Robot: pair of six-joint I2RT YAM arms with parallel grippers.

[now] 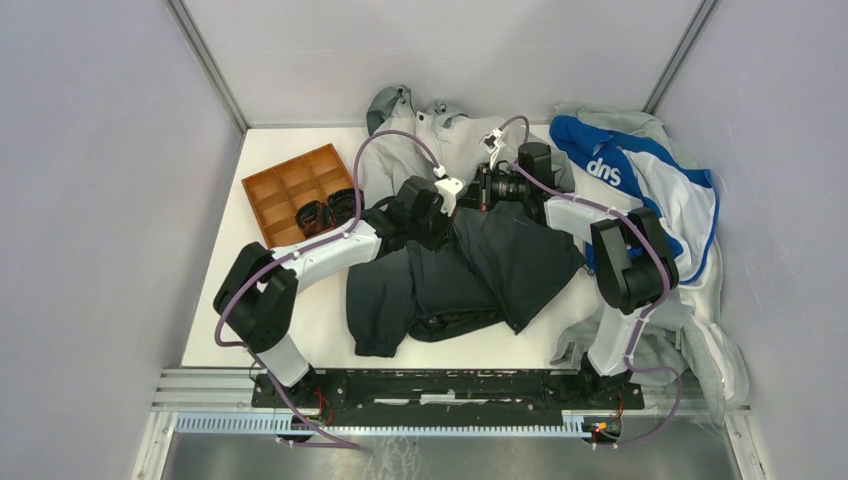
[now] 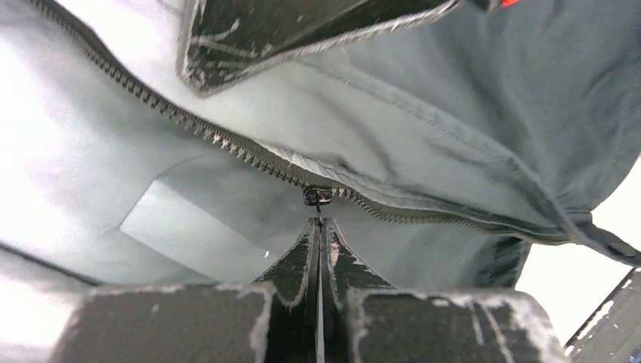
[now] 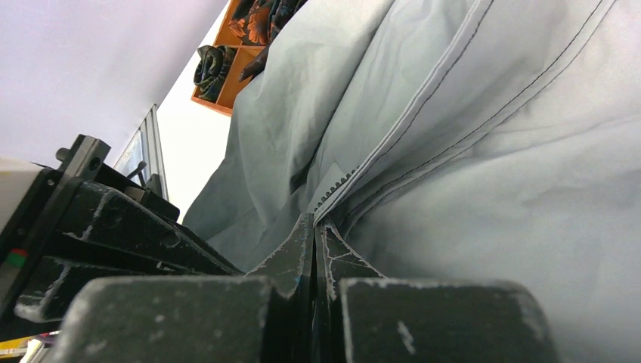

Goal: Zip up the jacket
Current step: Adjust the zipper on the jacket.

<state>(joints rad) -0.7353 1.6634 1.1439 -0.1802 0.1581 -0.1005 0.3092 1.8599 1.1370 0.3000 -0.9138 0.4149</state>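
1. Way off to the left of the left jaws we've got a brown tray (image 1: 285, 185) with a couple of dark bits in it, well apart from any grip.
2. The left gripper (image 2: 319, 225) has its jaws squeezed right together, and the zipper pull (image 2: 318, 198) sits at their very tips, its thin tab nipped between them.
3. The jacket (image 1: 505, 250) lies spread under and between both sets of jaws, with the pale grey end beyond them and the dark end nearer the bases.
4. The right gripper (image 3: 314, 227) has its jaws clamped tight on the jacket's front edge, zipper teeth (image 3: 336, 185) just past the tips.
5. A blue-and-white garment (image 1: 640, 170) lies right of the right jaws.
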